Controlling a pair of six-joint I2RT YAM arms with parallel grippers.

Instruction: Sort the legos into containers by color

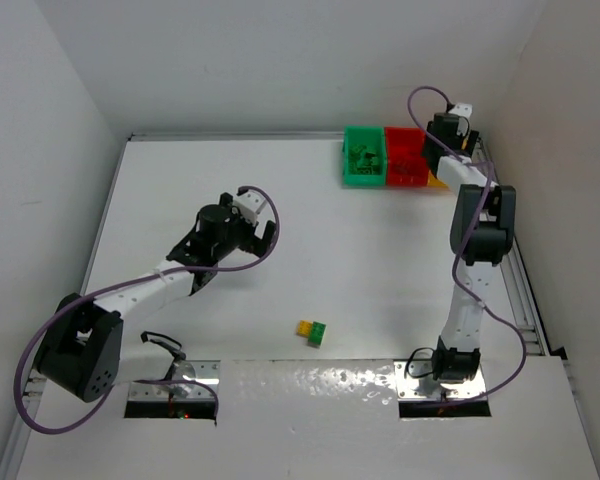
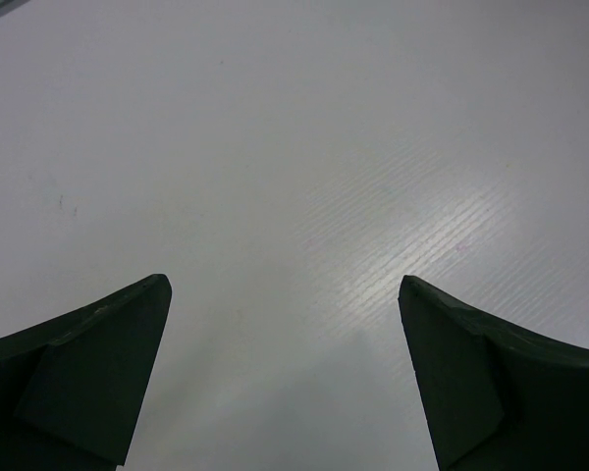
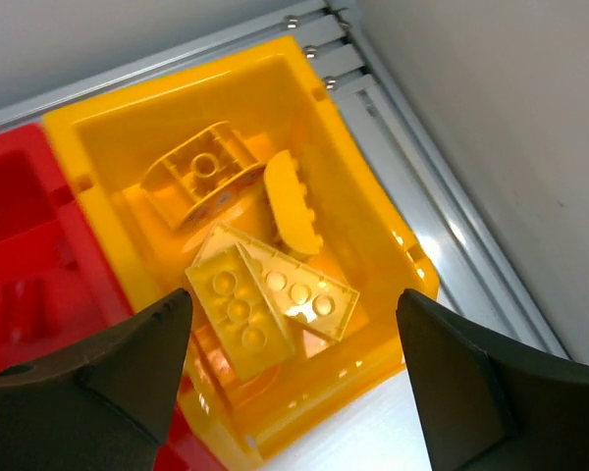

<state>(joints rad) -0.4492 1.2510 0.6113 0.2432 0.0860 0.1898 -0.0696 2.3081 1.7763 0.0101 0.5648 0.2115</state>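
Three joined bins stand at the table's back right: a green bin point(image 1: 364, 160), a red bin point(image 1: 407, 158) and a yellow bin point(image 3: 363, 147), mostly hidden under my right arm in the top view. My right gripper point(image 3: 293, 324) is open and empty, hovering over the yellow bin, which holds several yellow legos point(image 3: 265, 289). The red bin point(image 3: 20, 245) shows at the left of that view. A yellow and green lego pair point(image 1: 312, 331) lies on the table near the front. My left gripper point(image 2: 285, 294) is open and empty above bare table, left of centre point(image 1: 263, 232).
White walls enclose the table on the left, back and right. A metal rail point(image 3: 442, 226) runs along the right edge beside the yellow bin. Both arm bases and loose cables sit at the near edge.
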